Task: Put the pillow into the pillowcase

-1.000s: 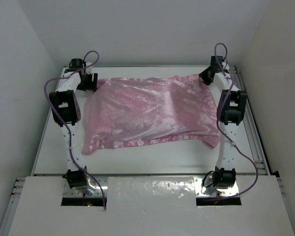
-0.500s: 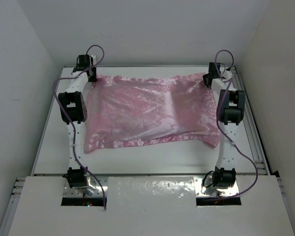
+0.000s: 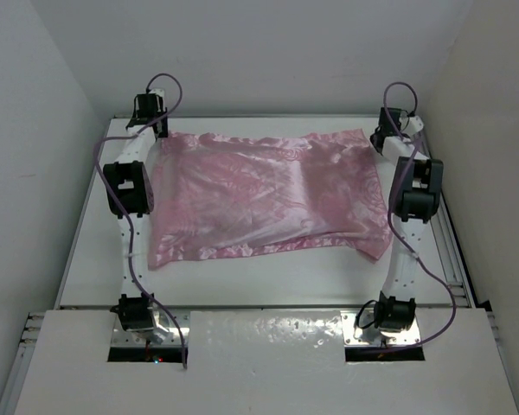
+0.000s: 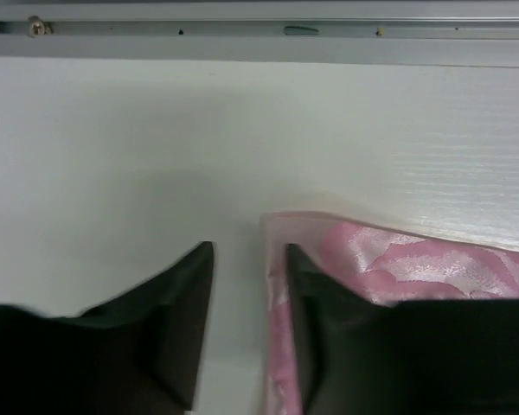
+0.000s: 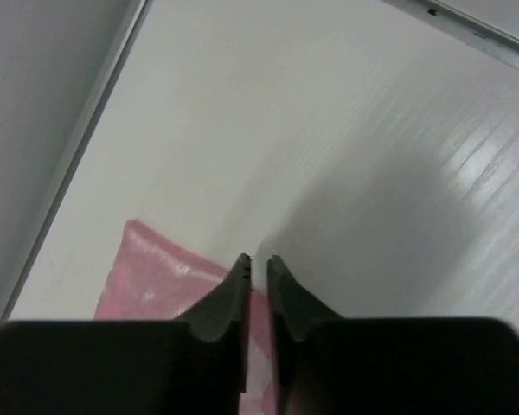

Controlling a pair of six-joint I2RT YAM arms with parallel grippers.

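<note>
The pink pillowcase [image 3: 268,194] lies spread on the white table [image 3: 268,281], puffed in the middle. The pillow itself does not show in any view. My left gripper [image 3: 156,128] is at the pillowcase's far left corner. In the left wrist view the gripper [image 4: 249,251] is open, and the pillowcase's edge [image 4: 398,259] lies against the inner side of the right finger. My right gripper [image 3: 382,138] is at the far right corner. In the right wrist view the gripper [image 5: 258,259] is nearly closed, with the pink pillowcase fabric [image 5: 156,268] pinched between the jaws.
A metal rail [image 4: 259,30] runs along the table's far edge just beyond the left gripper. White walls enclose the table at the back and on both sides. The right rail [image 3: 450,251] runs beside the right arm.
The left gripper has moved toward the back, and the right one outward. The pillowcase's far edge lies much as before.
</note>
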